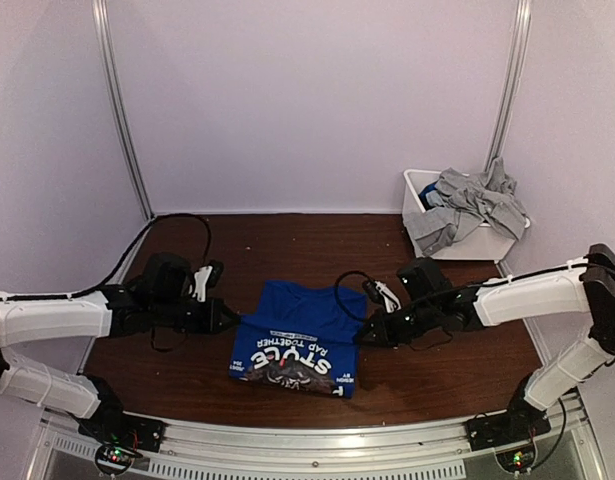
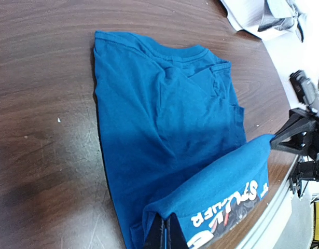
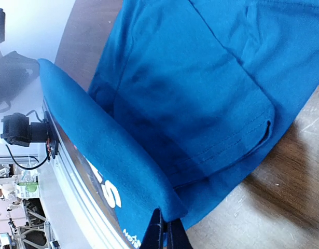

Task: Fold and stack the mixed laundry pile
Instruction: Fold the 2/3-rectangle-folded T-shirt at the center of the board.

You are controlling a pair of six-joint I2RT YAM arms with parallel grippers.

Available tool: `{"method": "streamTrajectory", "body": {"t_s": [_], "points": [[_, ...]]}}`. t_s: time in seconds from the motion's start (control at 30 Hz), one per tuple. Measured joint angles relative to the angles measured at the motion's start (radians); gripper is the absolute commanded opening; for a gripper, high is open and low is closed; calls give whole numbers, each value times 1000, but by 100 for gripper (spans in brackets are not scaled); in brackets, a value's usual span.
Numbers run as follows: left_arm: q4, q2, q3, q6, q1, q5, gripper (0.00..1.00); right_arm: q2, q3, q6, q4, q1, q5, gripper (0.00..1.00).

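Left gripper point(image 1: 230, 318) and right gripper point(image 1: 363, 338) each clamp a hem corner of the royal-blue printed cloth T-shirt point(image 1: 297, 310), centre of brown wooden table point(image 1: 467, 370). Carry both corners forward level; release once edges align.

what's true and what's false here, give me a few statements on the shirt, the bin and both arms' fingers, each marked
1. The blue shirt lies on the table between the arms. True.
2. Both sets of fingers are open, clear of the shirt. False: the left fingers and right fingers are each shut on an end of the shirt's folded-over part.
3. Grey garments hang over the white bin. True.
4. The bin stands at the near left corner. False: it is at the far right.
5. No print shows on the shirt. False: white print shows on its near part.
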Motion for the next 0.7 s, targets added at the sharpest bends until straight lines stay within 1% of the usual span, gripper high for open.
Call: {"method": "streamTrajectory", "body": {"t_s": [0.07,0.13,0.23,0.33,0.47,0.57,0.7], "points": [[-58,-42,22,2,-3,-7,0,-68,11,2,-36,-5,14,0],[-93,-51,48,7,-4,-15,0,-114,37,-7,-76,-10,23,0],[-134,-30,99,21,-4,-28,0,-140,98,-28,-138,-37,30,0],[-163,27,171,49,-2,-40,0,-135,141,-58,-182,-85,33,0],[-175,153,314,104,22,-41,0,-80,200,-103,-224,-155,32,0],[-161,261,410,143,55,-36,0,0,280,-146,-249,-208,28,0],[-125,410,490,172,100,-27,0,135,418,-196,-253,-270,11,0]]}}
